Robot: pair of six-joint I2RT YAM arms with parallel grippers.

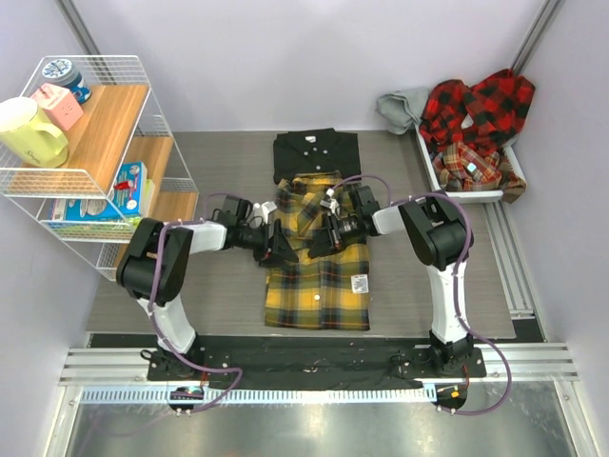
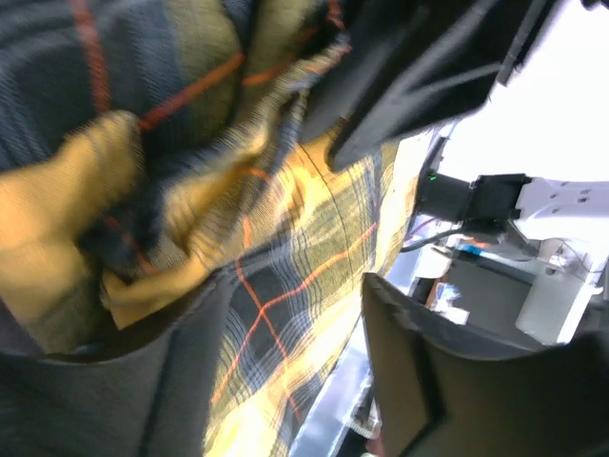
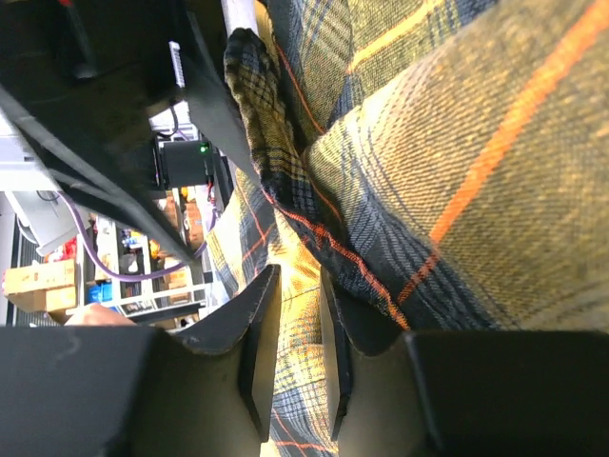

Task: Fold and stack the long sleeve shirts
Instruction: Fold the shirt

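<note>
Wire rack point(image 1: 171, 143) left, bin point(image 1: 466, 196) of red plaid shirts point(image 1: 481, 109) right (both stand aside). The yellow plaid shirt point(image 1: 319, 286) lies mid worktop point(image 1: 219, 295), lengthwise near-to-far, its collar end against the black shirt point(image 1: 314, 152). The left tool point(image 1: 276, 246) gapes over the cloth; the right tool point(image 1: 321, 234) is part open at a fold.

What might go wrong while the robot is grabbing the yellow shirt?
The right tool may pinch only a thin fold of the yellow shirt, so it may slip out. Neither tool is closed yet; lifting now could leave the shirt behind. Dragging could rumple the black shirt behind it.
</note>
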